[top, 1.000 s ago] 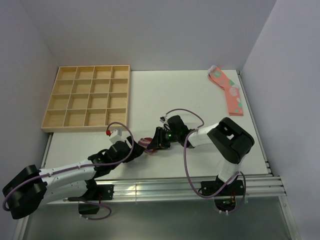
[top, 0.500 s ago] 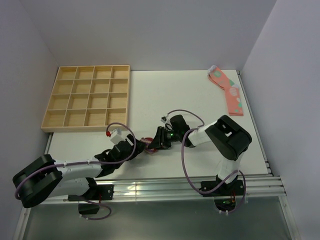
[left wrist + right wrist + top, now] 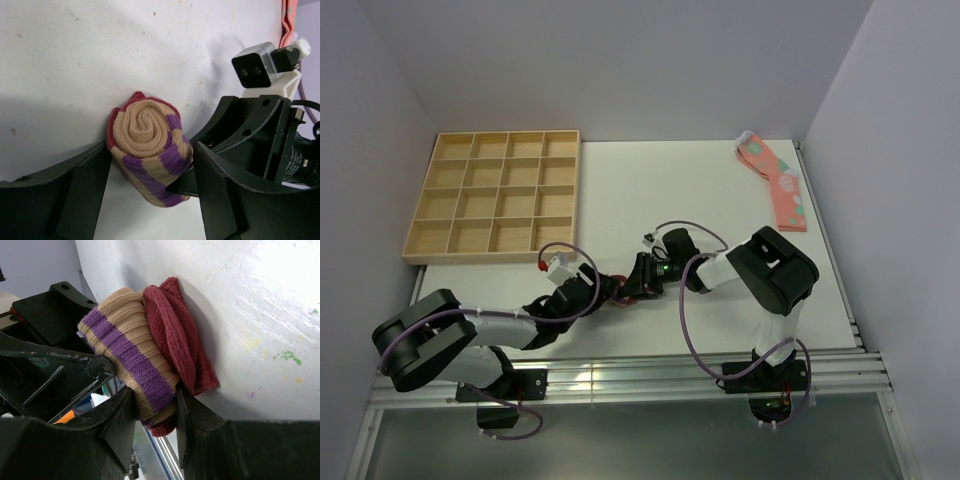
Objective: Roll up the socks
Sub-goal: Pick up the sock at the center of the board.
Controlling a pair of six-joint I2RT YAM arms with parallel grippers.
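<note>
**A:** Both arms are in tight at the near middle of the white table (image 3: 620,190), wrists nose to nose.

**B:** And the rolled sock (image 3: 150,150) lies on the table right between them. There's a tan spiral at its end, purple stripes round the outside and dark red poking out behind.

**A:** The right gripper (image 3: 155,399) has it, no question. Both its fingers (image 3: 120,425) are pinched onto the lower part of the roll, and the knit bulges out above them.

**B:** The left gripper (image 3: 150,147) is a harder call. Its jaws stand wide, one finger (image 3: 80,195) on each side of the roll, each tip touching the knit. Pressing or only resting there, I cannot tell.

**A:** From the left wrist you can see a black finger of the right gripper reaching in at the striped end, just inside the left's own finger.

**B:** Crowded in there! Away from it, the wooden compartment tray (image 3: 485,256) sits at the far left of the table. A pair of salmon-pink spotted socks (image 3: 782,185) lies flat by the far right corner. Both are well apart from the grippers.
</note>
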